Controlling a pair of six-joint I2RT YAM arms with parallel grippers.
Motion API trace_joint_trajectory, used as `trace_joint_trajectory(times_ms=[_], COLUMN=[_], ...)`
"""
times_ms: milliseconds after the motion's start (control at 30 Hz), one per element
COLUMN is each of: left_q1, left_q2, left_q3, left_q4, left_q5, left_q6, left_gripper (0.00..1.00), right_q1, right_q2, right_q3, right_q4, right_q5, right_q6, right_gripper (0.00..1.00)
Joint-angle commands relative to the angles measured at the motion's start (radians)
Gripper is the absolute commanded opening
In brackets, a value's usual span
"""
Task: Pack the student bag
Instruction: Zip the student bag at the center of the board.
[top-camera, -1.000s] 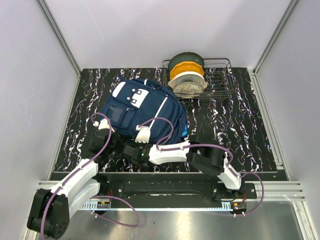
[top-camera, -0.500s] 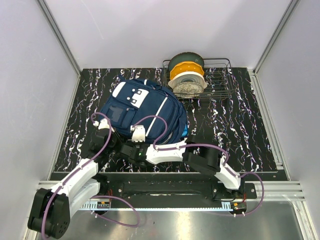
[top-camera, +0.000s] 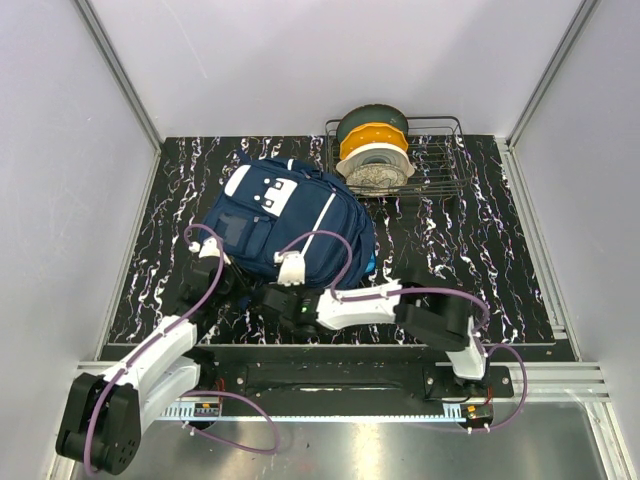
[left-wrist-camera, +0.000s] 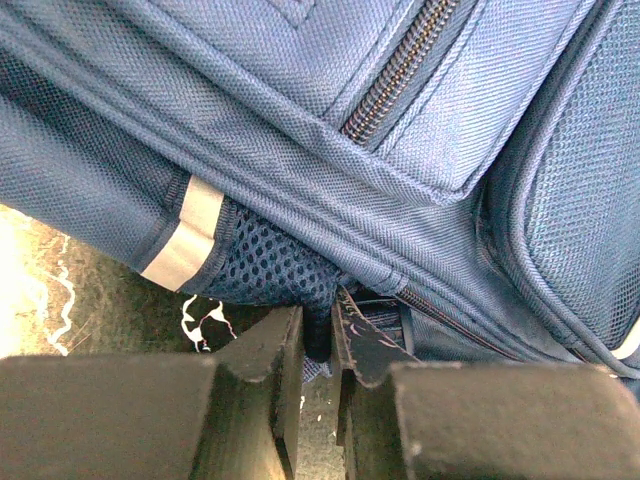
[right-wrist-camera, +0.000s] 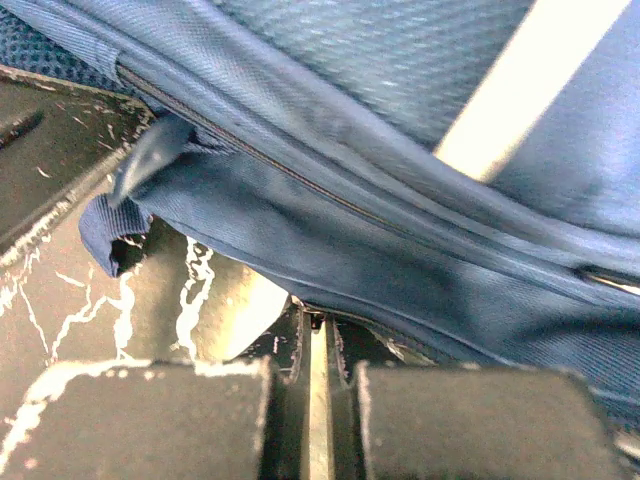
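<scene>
at student bag (top-camera: 280, 215) edge, left gripper (left-wrist-camera: 318, 330) pinches fabric (right gripper (right-wrist-camera: 315, 335) closed)

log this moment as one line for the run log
student bag: lying on table | left gripper: shut on student bag near-edge fabric | right gripper: shut at student bag edge, hold unclear

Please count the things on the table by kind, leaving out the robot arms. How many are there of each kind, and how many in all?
student bag: 1
wire basket: 1
dishes in the basket: at least 4 (dark green, orange, white, patterned grey-beige)
blue thing at the bag's right edge: 1
total: at least 7
</scene>
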Motion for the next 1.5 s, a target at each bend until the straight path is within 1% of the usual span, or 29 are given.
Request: trace_joint_trajectory(times_ms=[0,133,167,267,500,533,633,833,867,900,967,1033,1100,1200,1233,1267,1300,1333,1367,1400,1433,1467], left_q1=[0.014,0.019,0.019,0.026,0.054,0.057,0.083,0.115,0.117,0.117,0.117,0.117,0.115,0.117,0.115,0.117,0.115,0.115,0.108,0.1,0.089,0.054], left_q2=[0.019,0.025,0.025,0.016,0.01,0.01,0.001,-0.04,-0.044,-0.048,-0.076,-0.108,-0.168,-0.235,-0.251,-0.284,-0.304,-0.324,-0.364,-0.382,-0.398,-0.412], left_q3=[0.036,0.041,0.041,0.039,0.038,0.039,0.056,0.113,0.122,0.142,0.159,0.177,0.2,0.22,0.213,0.199,0.149,0.116,0.048,0.02,0.0,-0.019], left_q4=[0.027,0.026,0.015,0.003,0.001,-0.021,-0.057,-0.129,-0.137,-0.144,-0.163,-0.186,-0.239,-0.334,-0.347,-0.348,-0.317,-0.287,-0.255,-0.202,-0.189,-0.186], left_q5=[0.004,-0.002,-0.028,-0.045,-0.058,-0.059,-0.059,-0.044,-0.035,-0.026,0.029,0.076,0.093,0.123,0.16,0.186,0.214,0.278,0.306,0.338,0.338,0.334], left_q6=[0.006,-0.007,-0.007,-0.02,-0.042,-0.04,-0.036,-0.036,-0.036,-0.034,-0.031,-0.03,-0.039,-0.068,-0.085,-0.15,-0.19,-0.232,-0.319,-0.353,-0.379,-0.41], left_gripper=[0.0,0.0,0.0,0.0,0.0,0.0,0.0,0.0,0.18,0.37,0.69,0.86,0.99,0.99,0.99,0.99,0.99,0.99,0.99,0.99,0.99,0.99], right_q1=[-0.018,-0.016,-0.016,-0.018,-0.019,-0.025,-0.051,-0.111,-0.114,-0.116,-0.114,-0.116,-0.114,-0.114,-0.116,-0.116,-0.114,-0.116,-0.116,-0.114,-0.114,-0.116], right_q2=[-0.185,-0.263,-0.275,-0.344,-0.574,-0.594,-0.659,-0.76,-0.763,-0.763,-0.743,-0.725,-0.699,-0.68,-0.677,-0.679,-0.677,-0.677,-0.677,-0.677,-0.677,-0.679], right_q3=[-0.119,-0.208,-0.22,-0.275,-0.416,-0.427,-0.465,-0.499,-0.496,-0.481,-0.449,-0.433,-0.426,-0.413,-0.415,-0.416,-0.417,-0.417,-0.42,-0.421,-0.423,-0.427], right_q4=[0.011,-0.009,-0.042,-0.082,-0.139,-0.15,-0.156,-0.146,-0.138,-0.127,-0.1,-0.087,-0.066,-0.055,-0.049,-0.046,-0.04,-0.031,-0.028,-0.023,-0.018,-0.015], right_q5=[-0.052,-0.112,-0.105,-0.071,-0.039,-0.037,-0.045,-0.138,-0.175,-0.203,-0.303,-0.348,-0.365,-0.359,-0.355,-0.356,-0.356,-0.358,-0.356,-0.358,-0.358,-0.358], right_q6=[-0.028,-0.011,0.0,0.021,0.047,0.046,0.012,-0.121,-0.15,-0.213,-0.258,-0.266,-0.264,-0.249,-0.246,-0.246,-0.243,-0.241,-0.24,-0.238,-0.237,-0.238], right_gripper=[0.0,0.0,0.0,0.0,0.0,0.0,0.0,0.0,0.0,0.0,0.0,0.0,0.0,0.0,0.0,0.0,0.0,0.0,0.0,0.0,0.0,0.0])
